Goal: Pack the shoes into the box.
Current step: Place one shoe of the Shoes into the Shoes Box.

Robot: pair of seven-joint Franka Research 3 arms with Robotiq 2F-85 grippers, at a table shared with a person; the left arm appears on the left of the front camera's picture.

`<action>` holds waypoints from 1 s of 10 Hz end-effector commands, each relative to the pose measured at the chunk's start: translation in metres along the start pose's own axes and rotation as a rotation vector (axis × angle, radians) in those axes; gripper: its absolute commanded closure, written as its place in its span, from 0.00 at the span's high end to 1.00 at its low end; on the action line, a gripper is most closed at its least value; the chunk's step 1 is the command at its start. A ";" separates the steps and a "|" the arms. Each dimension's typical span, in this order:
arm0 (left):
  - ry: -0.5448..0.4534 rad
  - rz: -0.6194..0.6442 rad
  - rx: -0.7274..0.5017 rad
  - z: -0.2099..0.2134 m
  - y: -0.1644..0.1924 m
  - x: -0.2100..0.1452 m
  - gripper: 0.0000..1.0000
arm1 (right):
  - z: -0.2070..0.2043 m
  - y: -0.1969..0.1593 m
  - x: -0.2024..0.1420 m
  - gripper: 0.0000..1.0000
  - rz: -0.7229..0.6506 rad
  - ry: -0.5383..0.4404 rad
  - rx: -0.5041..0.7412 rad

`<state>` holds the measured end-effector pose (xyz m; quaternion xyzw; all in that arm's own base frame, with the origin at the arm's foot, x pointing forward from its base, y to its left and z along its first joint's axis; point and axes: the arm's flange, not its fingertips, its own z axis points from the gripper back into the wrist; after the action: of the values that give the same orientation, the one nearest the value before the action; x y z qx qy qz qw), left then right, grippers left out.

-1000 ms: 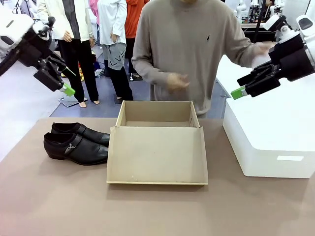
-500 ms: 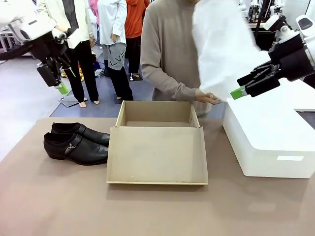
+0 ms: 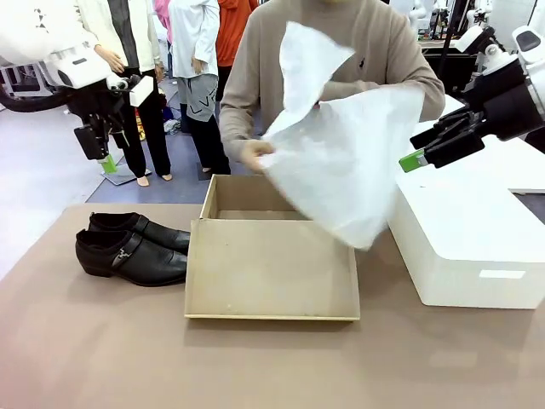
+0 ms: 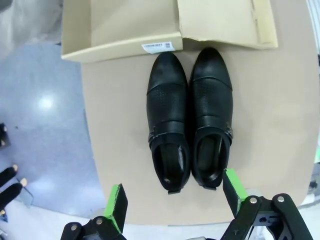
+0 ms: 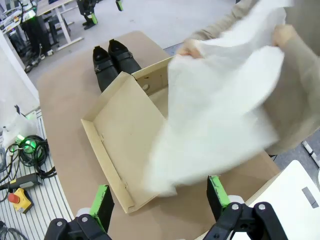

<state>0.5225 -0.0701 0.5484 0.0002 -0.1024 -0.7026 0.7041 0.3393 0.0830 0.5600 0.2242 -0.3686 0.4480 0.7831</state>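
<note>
Two black glossy shoes [image 3: 129,246] lie side by side on the table's left, toes toward the box; from the left wrist view the shoes [image 4: 189,119] lie straight below, openings up. The tan cardboard box [image 3: 271,247] sits mid-table with its lid flap lying flat toward me. A person holds a white tissue sheet [image 3: 341,162] above the box with both hands. My left gripper [image 3: 100,153] hangs open high above the shoes, fingers [image 4: 116,206] spread. My right gripper [image 3: 426,146] hovers open at the right, above the white box; its fingers [image 5: 102,204] frame the cardboard box [image 5: 125,145].
A large white rectangular box [image 3: 468,234] stands at the table's right. The person's torso and arms [image 3: 324,77] stand just behind the cardboard box. Bare table lies in front of the box. Cables and a yellow controller [image 5: 20,195] lie on a ribbed metal surface beside the table.
The person has pulled up a white tissue sheet and is holding it above the box. My left gripper moved to above the shoes, pointing down. The right arm stayed still.
</note>
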 end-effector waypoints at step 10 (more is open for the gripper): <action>0.040 0.051 -0.057 -0.030 0.021 -0.010 1.00 | -0.001 -0.003 0.000 1.00 0.025 -0.018 0.016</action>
<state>0.5358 -0.0667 0.5225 -0.0135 -0.0822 -0.6976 0.7116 0.3391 0.0830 0.5599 0.2239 -0.3681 0.4486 0.7830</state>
